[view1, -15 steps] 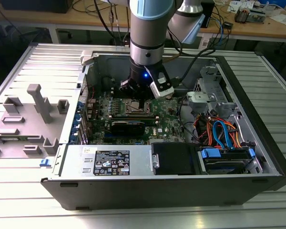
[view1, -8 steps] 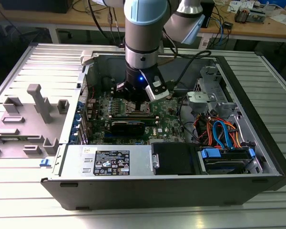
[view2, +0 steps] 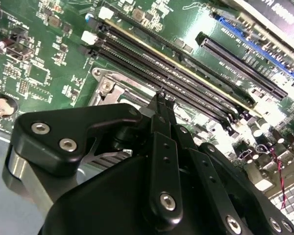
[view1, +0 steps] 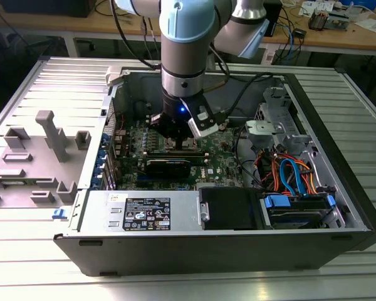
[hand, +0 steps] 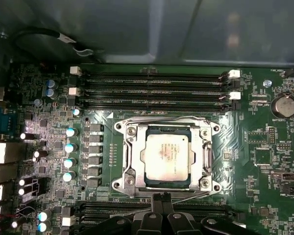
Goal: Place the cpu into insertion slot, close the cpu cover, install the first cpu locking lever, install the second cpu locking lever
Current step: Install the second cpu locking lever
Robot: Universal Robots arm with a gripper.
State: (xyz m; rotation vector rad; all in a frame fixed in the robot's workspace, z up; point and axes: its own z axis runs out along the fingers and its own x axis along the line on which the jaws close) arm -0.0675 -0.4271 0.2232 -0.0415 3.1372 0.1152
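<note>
In the first wrist view the cpu (hand: 166, 155), a dull silver square, lies in the insertion slot (hand: 118, 126). The cpu cover (hand: 204, 154) lies flat around it as a silver frame. One thin wire lever (hand: 166, 119) runs along the side of the socket nearest the memory slots. Another wire (hand: 196, 195) runs along the opposite side, right where my gripper (hand: 161, 197) touches down. Its black fingers are pressed together at the tips, as the second wrist view also shows at the gripper (view2: 160, 98) beside the socket corner (view2: 106, 87). In the exterior view the gripper (view1: 175, 135) is low over the green motherboard (view1: 219, 160).
Long black memory slots (hand: 152, 90) flank the socket on two sides. A coin battery (hand: 282, 105) and a row of capacitors (hand: 69, 147) stand nearby. The open computer case (view1: 194, 251) walls in the board, with coloured cables (view1: 288, 172) at the exterior view's right. A grey fixture (view1: 50, 135) stands outside at the left.
</note>
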